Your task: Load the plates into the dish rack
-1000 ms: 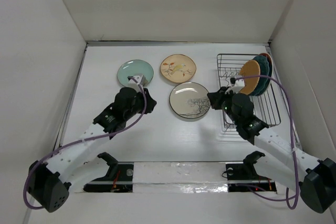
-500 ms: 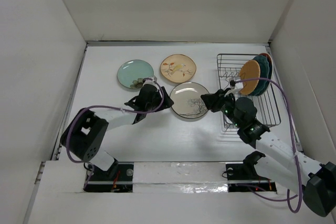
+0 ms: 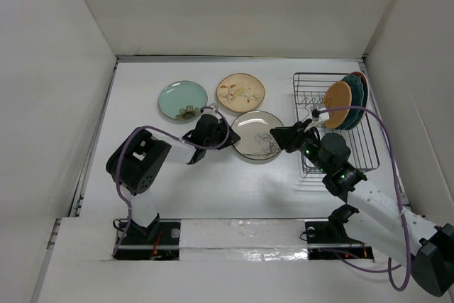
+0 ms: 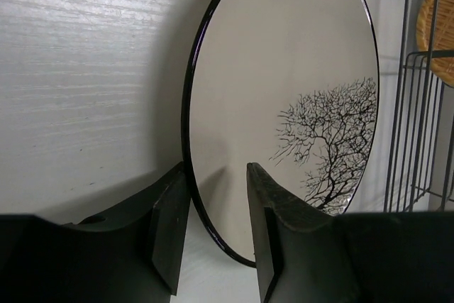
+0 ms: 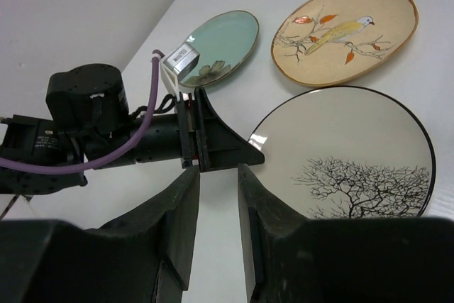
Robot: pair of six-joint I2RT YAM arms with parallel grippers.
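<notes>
The white plate with a black tree [image 3: 257, 136] lies flat mid-table. My left gripper [image 3: 227, 135] is low at its left edge. In the left wrist view the left gripper [image 4: 216, 235] is open, and its jaws straddle the plate's black rim [image 4: 195, 196] without touching it. My right gripper [image 3: 281, 136] is open and empty, above the plate's right edge. The right wrist view [image 5: 216, 200] shows the tree plate [image 5: 347, 154] below it. The pale green plate [image 3: 183, 100] and beige floral plate [image 3: 240, 92] lie flat behind. The dish rack [image 3: 312, 164] holds the orange-tan [image 3: 338, 104], dark teal [image 3: 352, 94] and red-and-teal [image 3: 363, 78] plates upright.
White walls enclose the table on the left, back and right. The rack's wires [image 4: 418, 104] stand close beyond the tree plate's far edge. Purple cables loop over both arms. The two grippers face each other across the tree plate.
My left arm has swung down and reached right, from beside the pale green plate to the tree plate's left rim. My right gripper has shifted slightly left towards that plate.
</notes>
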